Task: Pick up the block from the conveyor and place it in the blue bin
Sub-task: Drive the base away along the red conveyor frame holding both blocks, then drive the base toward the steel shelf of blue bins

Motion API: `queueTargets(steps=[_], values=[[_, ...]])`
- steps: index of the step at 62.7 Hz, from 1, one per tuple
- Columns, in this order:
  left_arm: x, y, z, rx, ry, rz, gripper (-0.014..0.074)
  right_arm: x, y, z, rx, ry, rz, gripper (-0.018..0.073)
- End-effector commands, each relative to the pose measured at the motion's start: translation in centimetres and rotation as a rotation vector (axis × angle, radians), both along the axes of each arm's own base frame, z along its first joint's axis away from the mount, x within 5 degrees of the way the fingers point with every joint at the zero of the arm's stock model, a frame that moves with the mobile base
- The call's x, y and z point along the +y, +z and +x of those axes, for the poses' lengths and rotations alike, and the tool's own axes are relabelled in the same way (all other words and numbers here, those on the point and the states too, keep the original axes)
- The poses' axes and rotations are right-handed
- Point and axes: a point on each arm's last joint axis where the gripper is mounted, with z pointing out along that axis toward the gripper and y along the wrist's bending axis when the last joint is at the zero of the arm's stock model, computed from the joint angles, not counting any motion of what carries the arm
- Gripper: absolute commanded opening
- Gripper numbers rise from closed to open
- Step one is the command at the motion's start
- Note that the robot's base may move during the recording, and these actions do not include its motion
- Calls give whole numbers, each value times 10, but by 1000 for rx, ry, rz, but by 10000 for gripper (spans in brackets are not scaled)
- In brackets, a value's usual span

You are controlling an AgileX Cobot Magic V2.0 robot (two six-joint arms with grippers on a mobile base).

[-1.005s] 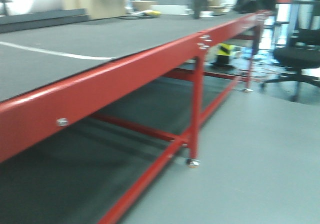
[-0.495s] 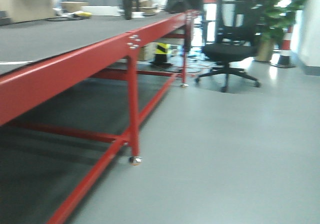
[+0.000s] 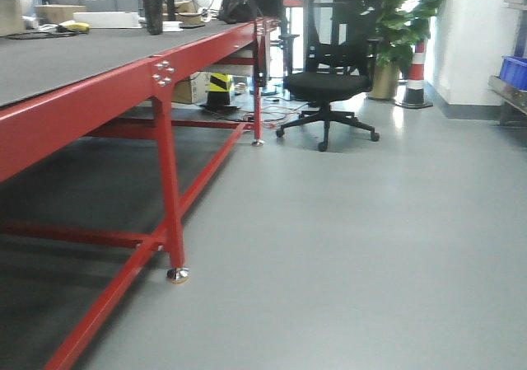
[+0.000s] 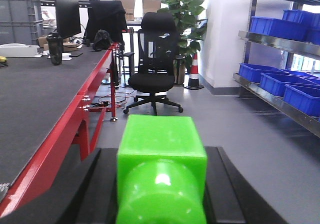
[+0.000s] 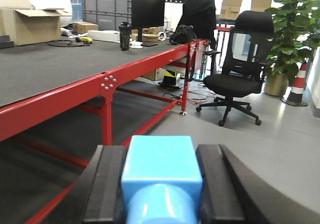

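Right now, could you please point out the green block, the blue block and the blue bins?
green block (image 4: 161, 139): left wrist view, its top face.
blue block (image 5: 161, 156): right wrist view, its top face.
blue bins (image 4: 277, 28): left wrist view, front wall of one bin.

Grey floor (image 3: 395, 246), red-framed table (image 3: 82, 105), black office chair (image 3: 329, 86).

Front view: I see it swung right, and it is sharp now rather than blurred.
Red table (image 3: 99, 98): pushed to the left; its white line is out of view.
Office chair (image 3: 328, 81): moved from the right edge to near centre.
Plant (image 3: 403, 16), striped cone (image 3: 416, 73): have come into view.
Blue bin (image 3: 515, 69): newly at the right edge.
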Motion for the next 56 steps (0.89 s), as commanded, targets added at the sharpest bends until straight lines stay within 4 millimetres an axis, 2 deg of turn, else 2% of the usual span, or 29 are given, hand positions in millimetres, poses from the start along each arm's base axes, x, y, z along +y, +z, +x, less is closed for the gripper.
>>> queueTargets(steps=[1, 56], values=[[1, 4, -2, -25, 6, -1, -111, -1, 1, 0, -24, -9, -7, -167], [1, 4, -2, -25, 6, -1, -111, -1, 1, 0, -24, -9, -7, -167]])
